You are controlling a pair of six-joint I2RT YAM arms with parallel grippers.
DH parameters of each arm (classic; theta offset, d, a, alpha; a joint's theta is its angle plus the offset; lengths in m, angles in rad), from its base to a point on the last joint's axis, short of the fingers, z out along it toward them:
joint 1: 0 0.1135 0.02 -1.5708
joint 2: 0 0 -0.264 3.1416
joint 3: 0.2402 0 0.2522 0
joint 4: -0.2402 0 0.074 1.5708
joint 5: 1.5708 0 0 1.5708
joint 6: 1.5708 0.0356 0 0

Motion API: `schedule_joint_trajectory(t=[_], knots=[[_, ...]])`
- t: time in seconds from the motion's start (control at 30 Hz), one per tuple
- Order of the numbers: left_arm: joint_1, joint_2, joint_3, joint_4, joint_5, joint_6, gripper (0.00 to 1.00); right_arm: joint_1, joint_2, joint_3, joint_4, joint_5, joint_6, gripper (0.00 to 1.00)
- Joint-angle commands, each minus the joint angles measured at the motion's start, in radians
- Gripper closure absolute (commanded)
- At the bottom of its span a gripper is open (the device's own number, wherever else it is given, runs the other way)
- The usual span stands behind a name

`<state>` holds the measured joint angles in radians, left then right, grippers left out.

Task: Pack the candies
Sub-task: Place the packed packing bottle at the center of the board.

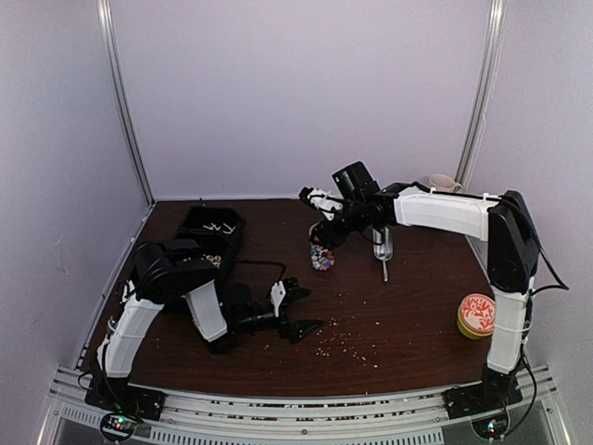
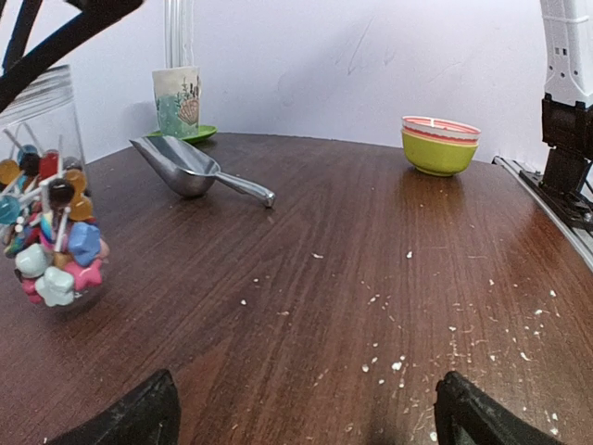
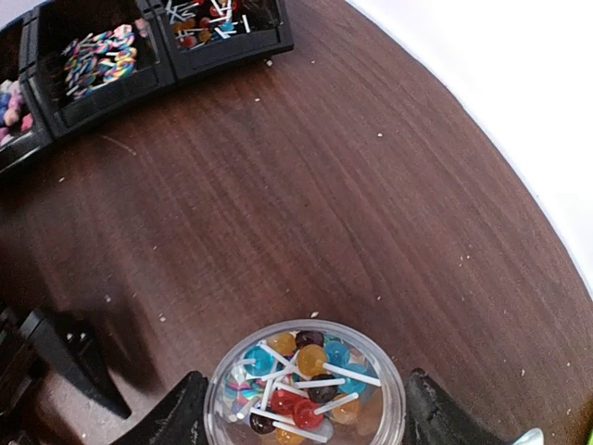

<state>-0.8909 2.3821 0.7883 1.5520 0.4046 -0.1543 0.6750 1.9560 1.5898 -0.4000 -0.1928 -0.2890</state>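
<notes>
Left of the jar (image 1: 321, 258) the left gripper (image 1: 315, 309) hangs wide apart and empty, while the right gripper (image 3: 308, 408) clamps that jar, candies (image 3: 301, 375) inside — I'd keep it upright and steady for the filling — and I count one tray (image 1: 211, 227), one jar, one scoop (image 1: 384, 250), one mug (image 1: 443, 183), two bowls (image 1: 476, 315).

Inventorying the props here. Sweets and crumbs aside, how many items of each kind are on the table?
Clear jar: 1
Metal scoop: 1
Mug: 1
Green saucer: 1
Nested bowls: 2
Black divided tray: 1
Total: 7
</notes>
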Motion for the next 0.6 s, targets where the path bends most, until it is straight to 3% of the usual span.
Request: schedule_joint_trajectory(t=[0.0,0.2,0.4,0.57], knots=[[0.007,0.017,-0.014,-0.017,-0.007,-0.001,0.02,-0.020,0.089,0.152,0.010,0.053,0.051,0.41],[0.004,0.018,0.000,-0.038,-0.002,-0.001,0.02,-0.031,0.234,0.339,-0.012,0.044,0.091,0.41],[-0.010,0.008,0.015,-0.077,-0.007,0.014,0.02,-0.035,0.282,0.371,0.011,0.019,0.112,0.36],[-0.015,-0.023,0.030,-0.154,-0.051,0.037,0.02,-0.038,0.287,0.381,0.008,-0.003,0.111,0.20]])
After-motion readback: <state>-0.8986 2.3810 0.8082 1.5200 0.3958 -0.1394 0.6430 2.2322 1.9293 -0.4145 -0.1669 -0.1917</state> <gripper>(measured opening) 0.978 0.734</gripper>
